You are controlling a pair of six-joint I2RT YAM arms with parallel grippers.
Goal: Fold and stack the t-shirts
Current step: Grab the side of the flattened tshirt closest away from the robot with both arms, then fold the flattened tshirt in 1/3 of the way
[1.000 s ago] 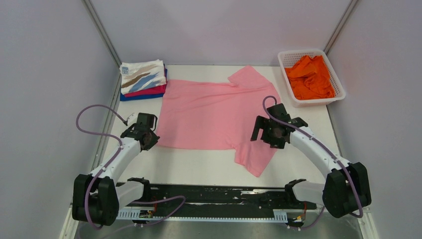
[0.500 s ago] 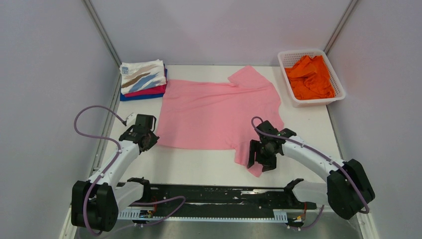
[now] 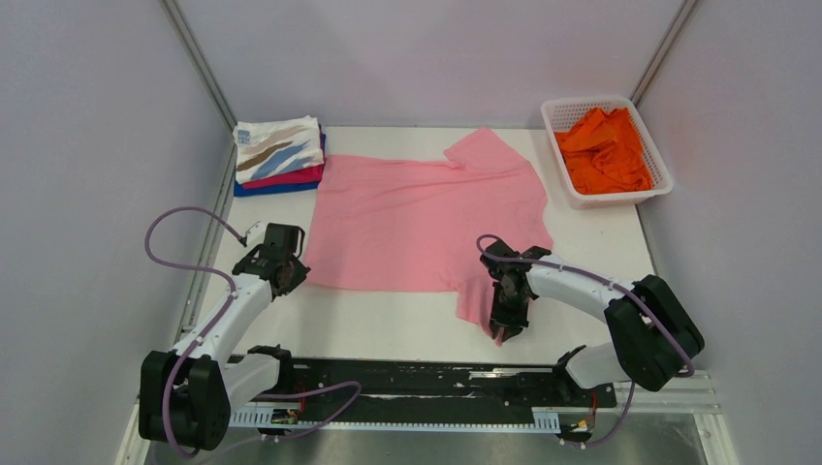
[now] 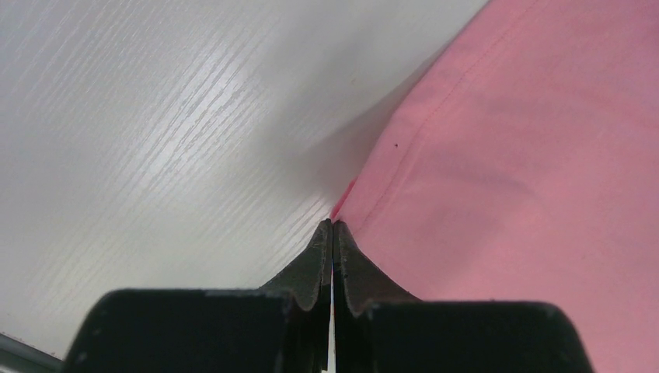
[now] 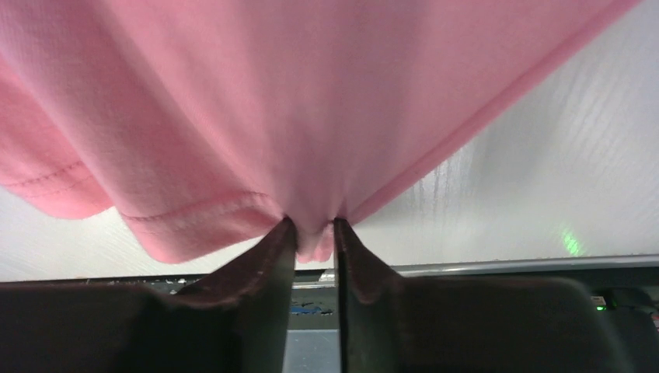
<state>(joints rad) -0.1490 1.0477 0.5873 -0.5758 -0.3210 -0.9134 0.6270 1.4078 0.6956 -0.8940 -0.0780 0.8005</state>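
Note:
A light pink t-shirt (image 3: 417, 218) lies spread flat across the middle of the table. My left gripper (image 3: 296, 275) is at its near left hem corner. In the left wrist view the jaws (image 4: 332, 225) are shut, with a sliver of pink hem (image 4: 342, 203) pinched at the tips. My right gripper (image 3: 506, 325) is down on the near sleeve, and its jaws (image 5: 315, 230) are shut on a bunch of pink cloth (image 5: 311, 101). Folded t-shirts (image 3: 279, 155) sit stacked at the back left, the streak-print one on top of magenta and blue. A bright orange t-shirt (image 3: 606, 150) lies crumpled in the basket.
The white lattice basket (image 3: 560, 107) stands at the back right corner. Grey walls close the table on three sides. A black rail (image 3: 417, 380) with the arm bases runs along the near edge, close to the right gripper.
My right gripper moved from above the shirt's right side down to the near sleeve and closed on it. The left arm stayed put.

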